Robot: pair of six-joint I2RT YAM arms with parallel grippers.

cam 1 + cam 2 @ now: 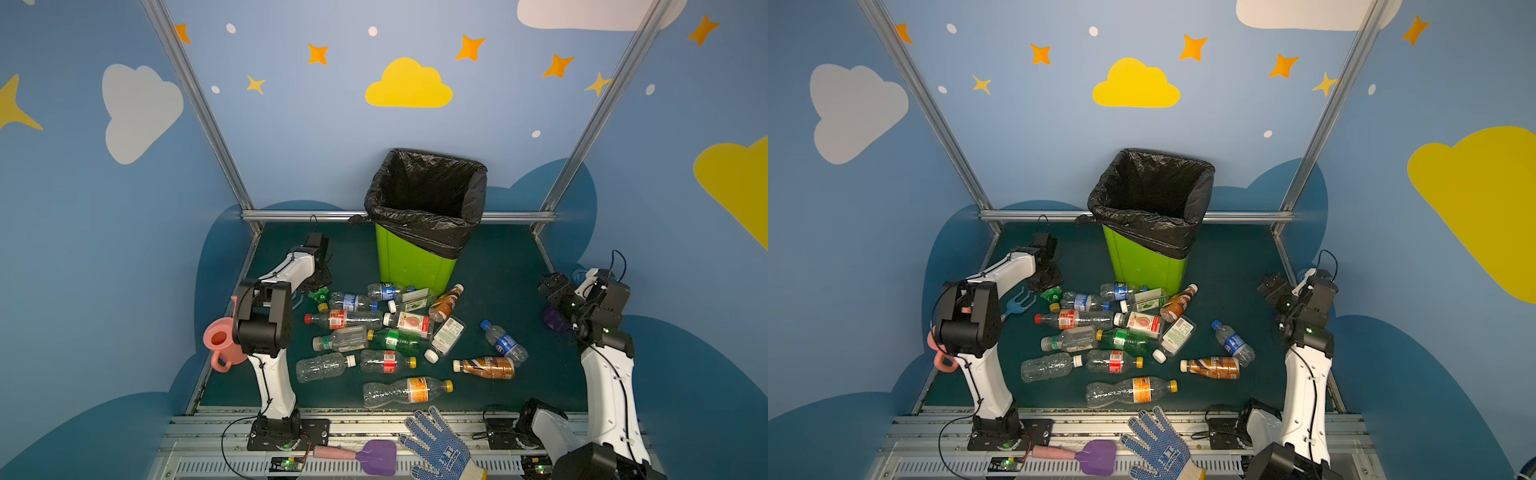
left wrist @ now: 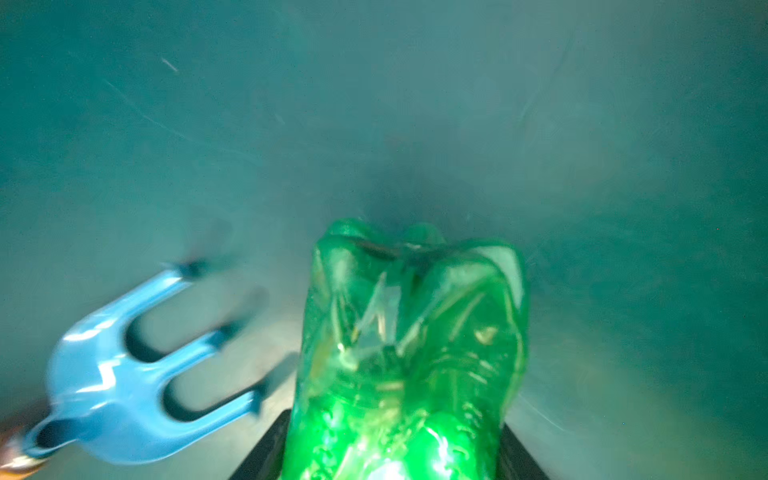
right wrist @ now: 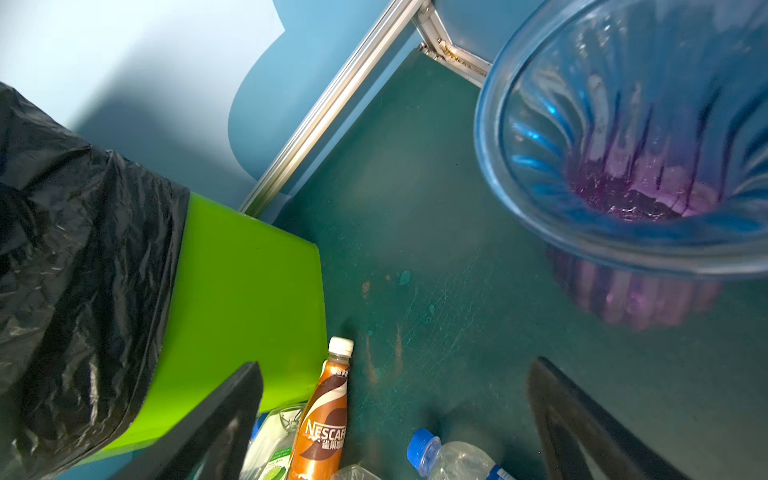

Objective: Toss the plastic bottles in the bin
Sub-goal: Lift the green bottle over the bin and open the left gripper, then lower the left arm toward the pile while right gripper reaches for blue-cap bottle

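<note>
1. My left gripper (image 1: 319, 284) is down at the far left edge of the pile. Its jaws are clamped on a crumpled green bottle (image 2: 411, 353). In the left wrist view the black fingers (image 2: 266, 451) press against both of its sides.
2. In both top views that green bottle (image 1: 319, 296) shows just under the gripper, left of the bin. I cannot tell whether it touches the table (image 1: 498, 257).
3. A blue toy fork (image 2: 104, 386) lies just beside the held bottle, on its left.
4. My right gripper (image 3: 395, 368) is spread wide with nothing between the jaws. It hangs over the right edge of the table, well apart from the pile.
5. The bin (image 1: 415, 266) stands upright at the far middle of the table, with a black bag (image 1: 424, 199) folded over its rim.
6. The other plastic bottles (image 1: 345, 319) lie on their sides in the middle of the table, just near of the bin.
7. A brown coffee bottle (image 3: 322, 415) has its cap at the bin's near right corner.
8. A blue-capped bottle (image 1: 503, 343) lies at the right of the pile. An orange-labelled bottle (image 1: 407, 390) is the nearest to me.
9. A blue-purple vase (image 3: 623, 137) stands close by the right gripper. A pink watering can (image 1: 220, 345) sits at the left edge, behind the left arm.
10. A dotted work glove (image 1: 436, 444) and a purple spatula (image 1: 376, 457) lie on the near rail.
</note>
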